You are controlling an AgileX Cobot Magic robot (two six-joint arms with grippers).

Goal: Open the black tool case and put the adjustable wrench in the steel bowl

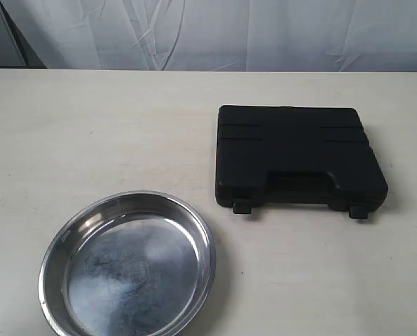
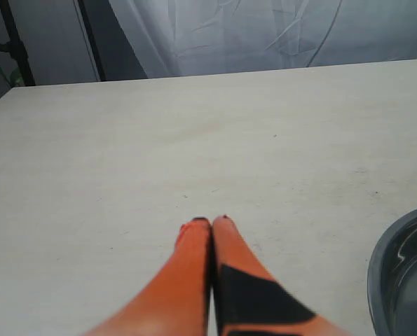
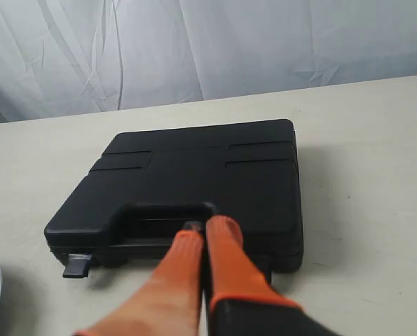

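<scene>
The case (image 1: 292, 154) lies shut on the table (image 1: 89, 126), well apart from the bowl (image 1: 127, 262). The wrench is not visible (presumably inside). Two latches (image 1: 242, 207) jut from its near edge. The right gripper (image 3: 205, 229) is empty, fingers pressed together, aimed at the handle slot (image 3: 159, 213). The left gripper (image 2: 209, 222) is likewise closed and empty, over bare table. Lifting the lid without bracing could slide or tip the case, spilling its contents.
</scene>
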